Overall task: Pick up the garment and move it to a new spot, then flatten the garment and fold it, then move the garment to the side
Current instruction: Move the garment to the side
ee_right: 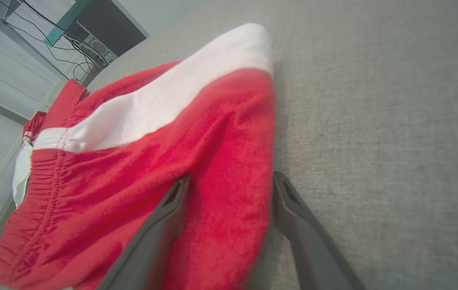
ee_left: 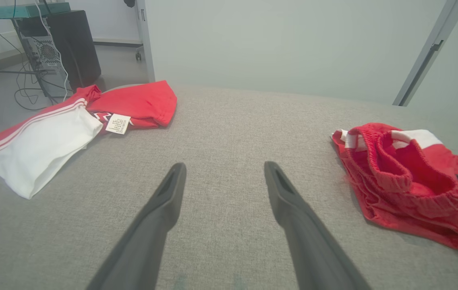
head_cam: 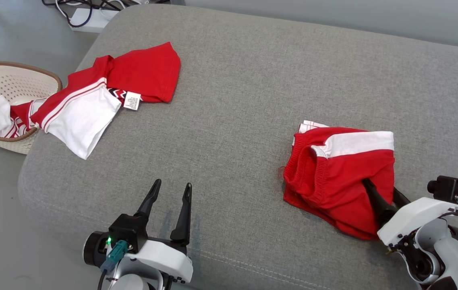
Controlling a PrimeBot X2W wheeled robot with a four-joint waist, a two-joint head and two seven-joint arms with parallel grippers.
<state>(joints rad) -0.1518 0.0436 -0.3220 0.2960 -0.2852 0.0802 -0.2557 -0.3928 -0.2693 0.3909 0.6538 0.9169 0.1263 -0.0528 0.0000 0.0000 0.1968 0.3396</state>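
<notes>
Grey cushion (head_cam: 253, 80): folded red shorts (head_cam: 337, 177) lie on its right part. Right gripper (ee_right: 232, 177) has fingers spread, straddling the shorts' edge, not clamped yet. Imo: bite deep thru all layers, lift low so the fold holds. Left gripper (head_cam: 172, 184) is spread and empty, over bare cushion.

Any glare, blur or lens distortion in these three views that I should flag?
Head view: even, soft light, no glare, the label on the shirt sharp. Left wrist view: wide lens enlarges the open left claw, soft near the bottom edge. Right wrist view: tilted, the shorts close up and blurred around the open right claw.
</notes>
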